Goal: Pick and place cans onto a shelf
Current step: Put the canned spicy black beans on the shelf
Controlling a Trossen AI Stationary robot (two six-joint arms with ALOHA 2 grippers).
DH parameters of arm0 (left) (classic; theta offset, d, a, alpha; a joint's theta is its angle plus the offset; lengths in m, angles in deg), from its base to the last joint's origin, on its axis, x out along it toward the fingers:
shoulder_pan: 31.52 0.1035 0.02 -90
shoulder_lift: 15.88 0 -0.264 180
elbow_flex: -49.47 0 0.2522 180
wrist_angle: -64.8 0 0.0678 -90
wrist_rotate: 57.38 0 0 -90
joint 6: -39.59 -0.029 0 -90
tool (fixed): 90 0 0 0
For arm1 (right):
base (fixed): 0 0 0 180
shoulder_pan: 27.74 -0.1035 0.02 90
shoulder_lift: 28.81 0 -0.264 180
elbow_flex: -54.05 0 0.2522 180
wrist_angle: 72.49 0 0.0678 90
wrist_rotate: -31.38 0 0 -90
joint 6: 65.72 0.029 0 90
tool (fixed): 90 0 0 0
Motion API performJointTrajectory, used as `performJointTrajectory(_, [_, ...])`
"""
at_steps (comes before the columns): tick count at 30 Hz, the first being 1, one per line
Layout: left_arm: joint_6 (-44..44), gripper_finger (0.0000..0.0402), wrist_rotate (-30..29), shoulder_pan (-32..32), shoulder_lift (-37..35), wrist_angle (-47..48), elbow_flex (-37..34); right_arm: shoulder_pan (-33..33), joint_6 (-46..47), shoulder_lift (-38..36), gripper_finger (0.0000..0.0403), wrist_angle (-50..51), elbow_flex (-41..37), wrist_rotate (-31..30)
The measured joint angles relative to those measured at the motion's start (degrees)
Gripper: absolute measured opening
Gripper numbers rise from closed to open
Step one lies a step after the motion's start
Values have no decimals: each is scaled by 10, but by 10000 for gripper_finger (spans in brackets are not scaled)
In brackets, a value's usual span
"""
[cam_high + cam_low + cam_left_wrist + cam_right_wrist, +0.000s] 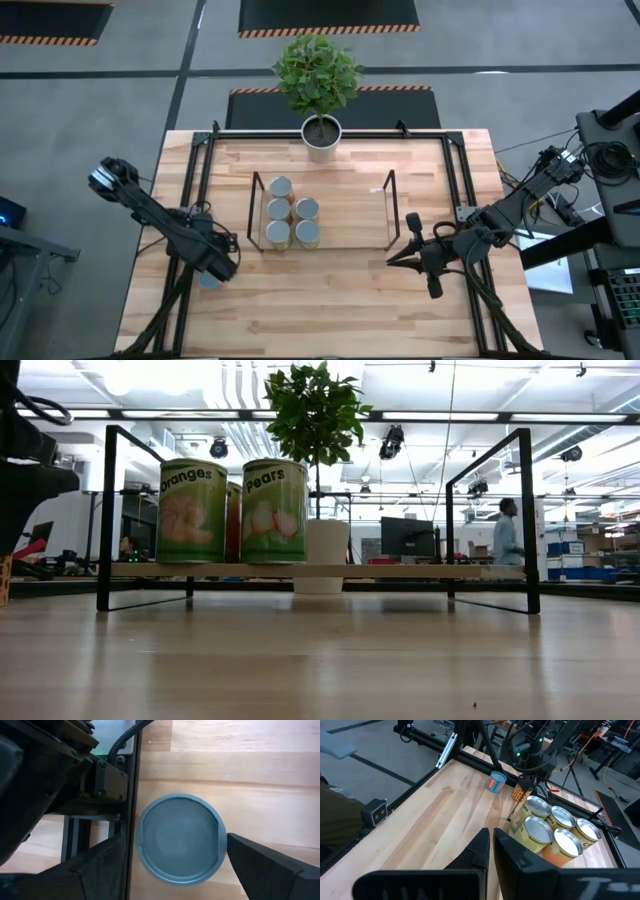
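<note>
Currently your left tool sits over the left edge of the worktop, fingers spread wide on either side of a blue-topped can standing upright beside the black frame rail; neither finger touches it in the left wrist view. Five cans already stand on the shelf, bunched at its left end, three in one column and two in the next. Low view shows an Oranges can and a Pears can at the front. Your right tool hovers near the shelf's right front corner, fingers closed together, holding nothing. Potted plant stands behind the shelf at the worktop's far edge.
</note>
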Motion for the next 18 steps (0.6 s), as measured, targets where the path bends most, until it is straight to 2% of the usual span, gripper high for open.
performJointTrajectory(10, [7,326,-1,0,48,0,0,0,0,0,13,1,0,0])
performJointTrajectory(18, [-1,326,0,0,57,-84,-2,0,0,0,13,3,0,0])
